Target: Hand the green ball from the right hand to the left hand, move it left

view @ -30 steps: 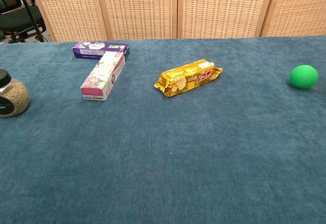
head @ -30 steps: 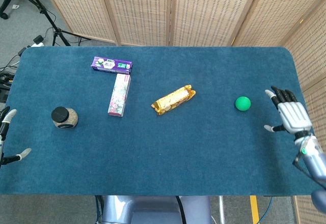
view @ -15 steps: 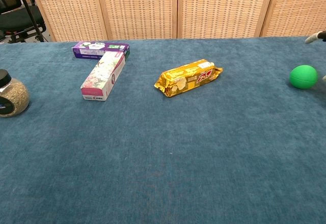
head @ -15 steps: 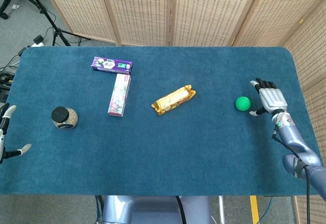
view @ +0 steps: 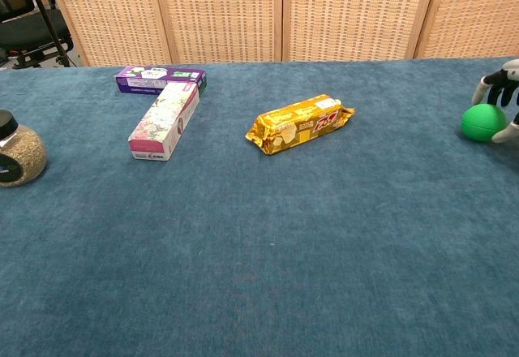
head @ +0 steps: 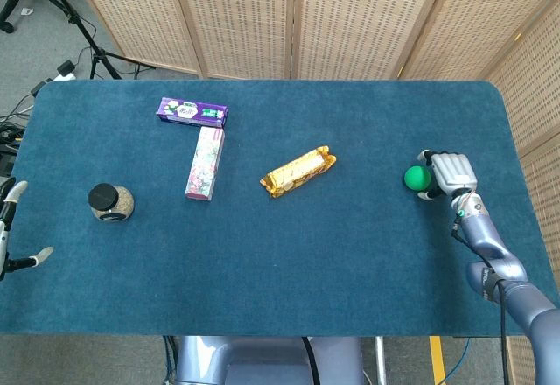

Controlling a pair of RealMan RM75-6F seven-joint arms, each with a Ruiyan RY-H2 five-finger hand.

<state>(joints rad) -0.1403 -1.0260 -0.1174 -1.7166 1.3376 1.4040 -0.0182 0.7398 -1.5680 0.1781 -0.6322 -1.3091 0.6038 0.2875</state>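
The right hand [head: 444,173] sits at the right side of the blue table [head: 350,262], its fingers [view: 496,81] curled over the green ball [head: 416,178], which rests on the cloth; whether it truly grips the ball I cannot tell. The left hand [head: 12,232] hangs at the table's left edge, fingers apart, holding nothing. A gold snack pack [head: 298,171] lies mid-table, a jar [head: 111,202] far left.

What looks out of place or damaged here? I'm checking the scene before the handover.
Nothing stands out. The green ball sits on the table beside the right robot hand. The gold snack pack, two boxes and jar look intact, and nothing has spilled.
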